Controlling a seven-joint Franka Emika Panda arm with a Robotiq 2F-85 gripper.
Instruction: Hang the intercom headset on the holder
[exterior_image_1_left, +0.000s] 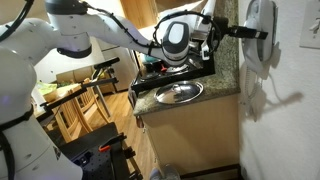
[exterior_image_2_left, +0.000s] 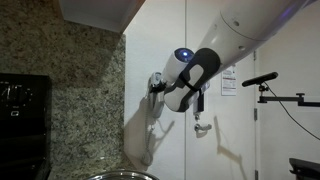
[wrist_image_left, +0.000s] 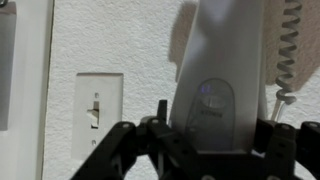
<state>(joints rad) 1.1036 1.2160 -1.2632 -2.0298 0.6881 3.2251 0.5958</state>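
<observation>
In the wrist view my gripper has a finger on each side of the light-grey intercom headset and is shut on it. The headset stands upright against the white wall. Its white coiled cord hangs to the right. In an exterior view the gripper is pressed up to the rounded grey holder on the wall. I cannot tell headset from holder there. In an exterior view the gripper is at the wall, and the headset shows beside it.
A white switch plate is on the wall left of the headset, and it also shows in an exterior view. A steel pot lid sits on the granite counter below the arm. A black stove stands by the granite backsplash.
</observation>
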